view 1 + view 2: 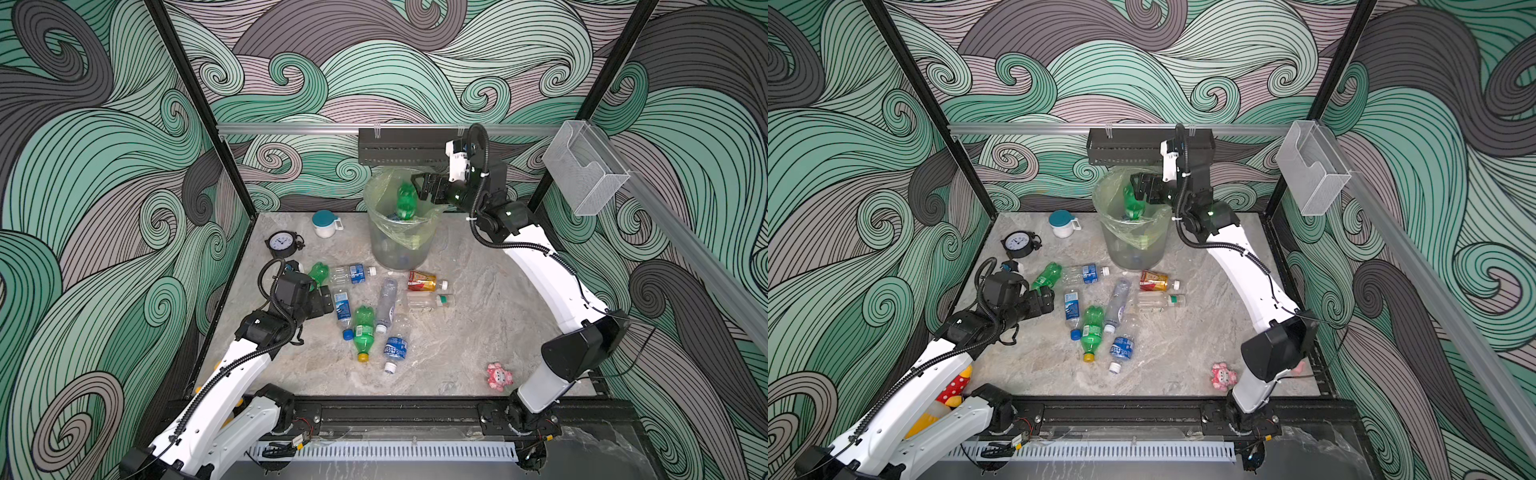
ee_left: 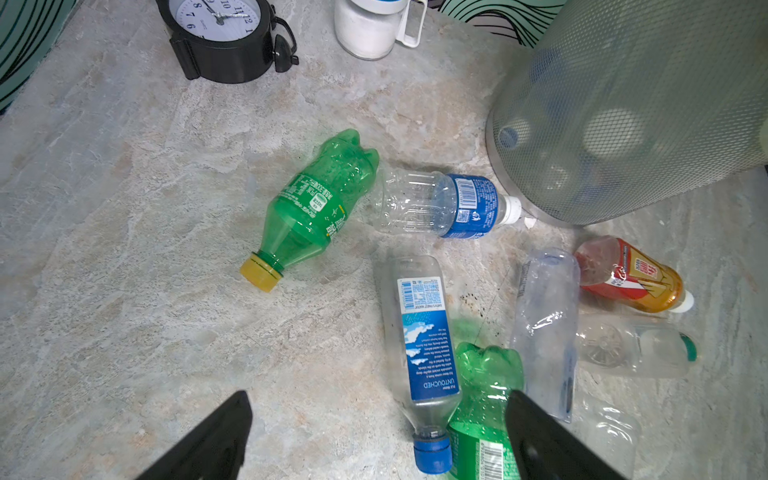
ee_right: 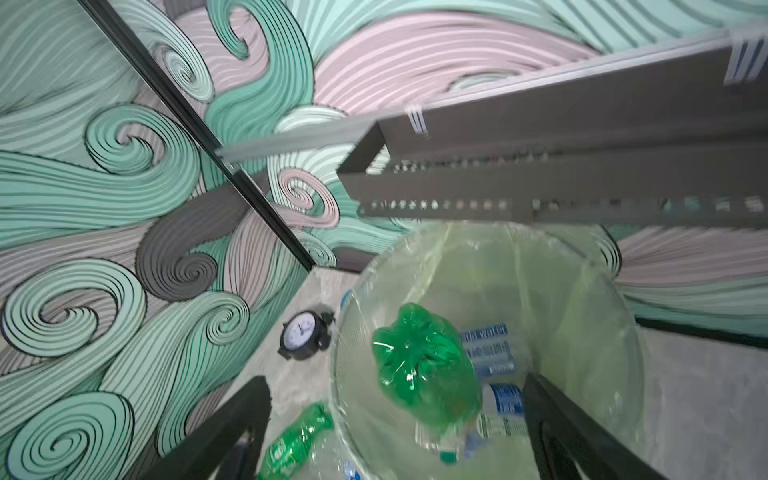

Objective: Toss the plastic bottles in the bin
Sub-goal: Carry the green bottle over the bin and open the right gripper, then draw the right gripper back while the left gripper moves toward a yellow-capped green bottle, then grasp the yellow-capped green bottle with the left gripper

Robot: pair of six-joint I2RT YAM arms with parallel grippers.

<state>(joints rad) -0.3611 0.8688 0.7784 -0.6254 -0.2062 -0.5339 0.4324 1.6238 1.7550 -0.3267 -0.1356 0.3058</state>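
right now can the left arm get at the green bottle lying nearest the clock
Probably yes. The left gripper is open just short of that green bottle, which lies on its side with bare table around its cap end. Only its base seems to touch a clear blue-labelled bottle.

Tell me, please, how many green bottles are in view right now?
3 green bottles: one in the mouth of the bin, one lying nearest the clock, one lying among the clear bottles. Others may be hidden inside the bin.

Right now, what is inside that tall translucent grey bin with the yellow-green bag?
A green plastic bottle, base up, above clear blue-labelled bottles; the bin's bottom is hidden beneath them.
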